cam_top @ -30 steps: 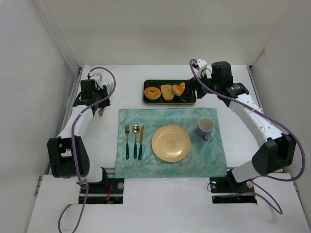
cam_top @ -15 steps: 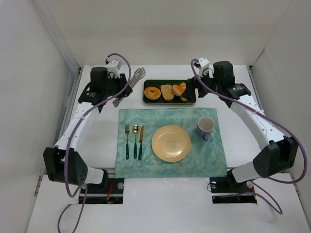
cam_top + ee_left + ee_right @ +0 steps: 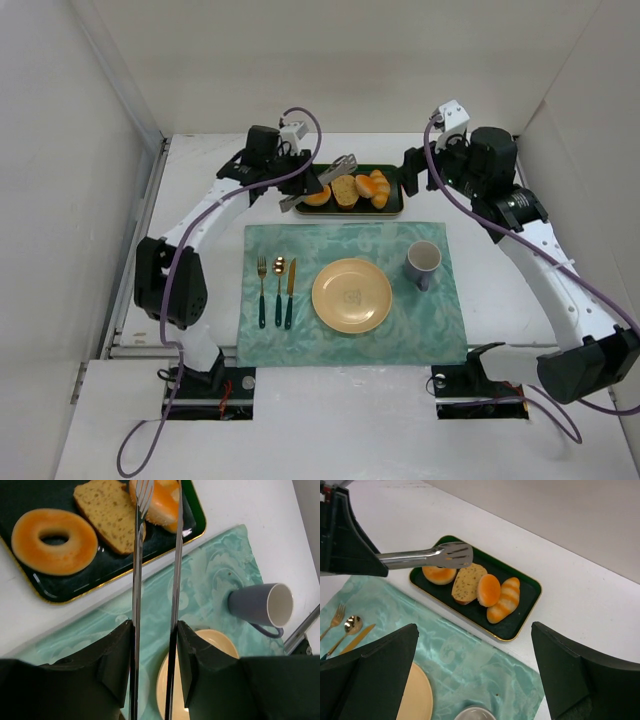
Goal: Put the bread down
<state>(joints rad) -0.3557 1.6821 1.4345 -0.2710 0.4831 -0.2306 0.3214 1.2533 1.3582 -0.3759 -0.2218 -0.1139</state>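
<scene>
The bread, a golden ring-shaped bagel (image 3: 54, 541), lies at the left end of the dark green tray (image 3: 392, 209). It also shows in the top view (image 3: 318, 197) and the right wrist view (image 3: 438, 575), partly hidden by the tongs. My left gripper (image 3: 296, 183) is shut on metal tongs (image 3: 137, 555), held between its fingers (image 3: 117, 655). The tongs' arms stand apart, and their tips hang over the toast and roll, right of the bagel. My right gripper (image 3: 412, 175) is open and empty, just right of the tray.
The tray also holds a toast slice (image 3: 345, 192) and orange rolls (image 3: 376, 187). On the teal placemat (image 3: 300, 330) lie a yellow plate (image 3: 351, 295), a grey-blue cup (image 3: 424, 262) and a fork, spoon and knife (image 3: 277, 290). White walls enclose the table.
My left arm has swung right from the table's left side, carrying the tongs over the tray. My right gripper has drawn back from the tray's right end.
</scene>
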